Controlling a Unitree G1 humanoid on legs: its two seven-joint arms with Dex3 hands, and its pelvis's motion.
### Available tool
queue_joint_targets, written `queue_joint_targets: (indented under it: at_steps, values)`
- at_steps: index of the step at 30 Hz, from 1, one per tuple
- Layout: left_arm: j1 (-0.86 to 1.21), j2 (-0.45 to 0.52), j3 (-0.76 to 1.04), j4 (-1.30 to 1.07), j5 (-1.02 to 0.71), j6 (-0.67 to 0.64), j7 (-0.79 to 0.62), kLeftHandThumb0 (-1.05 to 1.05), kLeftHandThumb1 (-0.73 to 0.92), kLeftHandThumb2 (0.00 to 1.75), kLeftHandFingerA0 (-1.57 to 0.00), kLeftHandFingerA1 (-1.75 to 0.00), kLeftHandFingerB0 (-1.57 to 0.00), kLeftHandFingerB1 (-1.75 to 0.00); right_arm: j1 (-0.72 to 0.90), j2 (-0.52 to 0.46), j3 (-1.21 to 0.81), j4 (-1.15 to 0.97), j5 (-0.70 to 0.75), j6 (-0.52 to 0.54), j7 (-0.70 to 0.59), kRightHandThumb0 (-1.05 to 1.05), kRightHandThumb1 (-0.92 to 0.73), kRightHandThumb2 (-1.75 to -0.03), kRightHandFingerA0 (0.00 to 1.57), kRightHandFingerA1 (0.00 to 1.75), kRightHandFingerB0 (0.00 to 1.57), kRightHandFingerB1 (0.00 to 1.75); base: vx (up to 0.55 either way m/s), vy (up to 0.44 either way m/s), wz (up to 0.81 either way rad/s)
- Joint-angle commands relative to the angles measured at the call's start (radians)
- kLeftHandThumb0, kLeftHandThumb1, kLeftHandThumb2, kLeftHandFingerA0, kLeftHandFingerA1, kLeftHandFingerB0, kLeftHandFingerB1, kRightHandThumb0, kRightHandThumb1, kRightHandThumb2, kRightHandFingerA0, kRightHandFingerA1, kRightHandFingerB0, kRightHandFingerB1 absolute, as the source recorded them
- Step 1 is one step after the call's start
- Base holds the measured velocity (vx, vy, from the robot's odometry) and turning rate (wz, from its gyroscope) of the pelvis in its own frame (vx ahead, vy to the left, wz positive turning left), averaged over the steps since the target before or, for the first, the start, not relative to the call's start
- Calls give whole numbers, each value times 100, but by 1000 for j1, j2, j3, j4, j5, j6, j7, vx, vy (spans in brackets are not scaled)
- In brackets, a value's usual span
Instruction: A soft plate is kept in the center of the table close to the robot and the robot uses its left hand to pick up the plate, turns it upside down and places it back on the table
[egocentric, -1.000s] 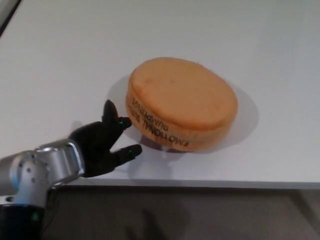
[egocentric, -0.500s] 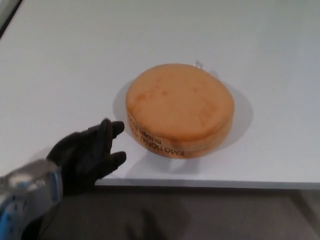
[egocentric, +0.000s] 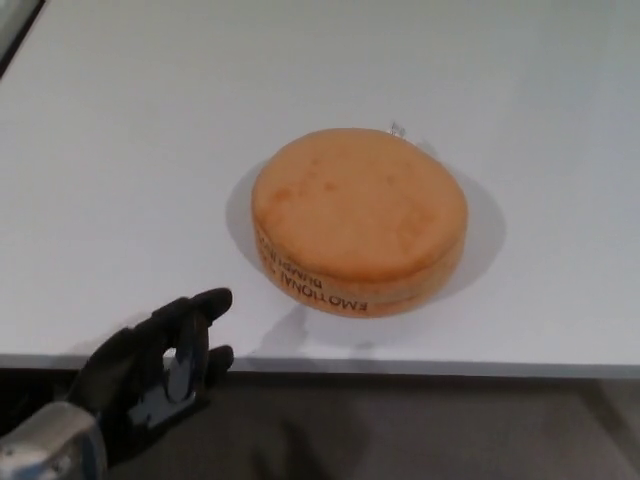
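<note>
Black and empty, our left hand (egocentric: 160, 365) hangs at the near edge of the white table (egocentric: 120, 150) — fingers loosely apart, gripping nothing, clear of the work. To its right the orange soft plate (egocentric: 360, 218) lies domed side up near the table's centre, lettering inverted on its rim — we judge it flipped and set down.
</note>
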Motion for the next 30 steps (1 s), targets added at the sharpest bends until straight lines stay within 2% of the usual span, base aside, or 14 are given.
queue_joint_targets:
  at_steps: [1,6,11,12,13,18,19,21,22,24,25,27,28,30]
  values:
    - [325,-19,149,-75,210,-808,-205,-100,83,72,-10,-37,-14,-27,20,14,-23,27,15,-75,10,-72,-77,-64,52,44,29,31,0,0,0]
    - [449,-65,237,-14,132,-897,-299,-95,75,115,-6,-46,-10,-41,24,28,-21,33,11,-95,4,-71,-77,-64,49,42,29,31,0,0,0]
    - [542,-96,280,26,110,-936,-315,-93,74,115,-4,-45,-12,-41,18,34,-30,47,9,-117,-2,-72,-77,-64,51,42,29,31,0,0,0]
    - [554,-101,285,38,104,-948,-326,-91,91,69,-12,-35,-16,-26,16,33,-29,45,5,-116,-5,-72,-78,-64,51,42,28,31,0,0,0]
    - [564,-105,288,43,101,-955,-331,-38,40,106,-1,-51,0,-49,15,33,-28,43,2,-114,-7,-71,-78,-65,50,42,28,31,0,0,0]
    - [620,-141,285,92,101,-990,-335,-38,40,106,-1,-51,0,-48,19,34,-30,30,-1,-116,-12,-71,-79,-65,51,44,28,31,0,0,0]
    - [633,-147,286,112,106,-1002,-332,-91,90,70,-12,-31,-16,-26,20,41,-23,27,-7,-111,-19,-71,-79,-65,52,44,28,31,0,0,0]
    - [629,-157,281,137,105,-1011,-335,-92,90,69,-12,-32,-17,-26,23,43,-24,23,-4,-109,-21,-71,-79,-65,52,44,29,31,0,0,0]
    - [619,-160,265,175,122,-1014,-321,-84,67,111,0,-43,-11,-44,27,36,-34,20,3,-105,-16,-71,-78,-65,52,43,29,31,0,0,0]
    - [609,-159,261,209,132,-1010,-306,-82,66,110,0,-43,-11,-44,31,30,-37,24,5,-116,-6,-72,-79,-64,52,43,28,30,0,0,0]
    - [603,-159,263,229,134,-1014,-302,-88,91,69,-11,-32,-16,-26,33,30,-37,24,5,-116,-5,-72,-78,-64,51,43,28,31,0,0,0]
    - [583,-163,272,272,113,-1003,-308,-84,73,109,-5,-42,-9,-38,34,29,-37,23,3,-115,-7,-73,-78,-64,51,42,28,31,0,0,0]
    - [575,-167,275,303,103,-994,-309,-88,74,106,-8,-43,-9,-39,39,26,-39,25,2,-119,-5,-80,-68,-99,45,54,21,44,0,0,0]
    - [571,-167,273,336,104,-993,-312,-93,82,76,-10,-34,-16,-29,51,23,-44,27,1,-125,-2,-80,-68,-99,45,54,22,45,0,0,0]
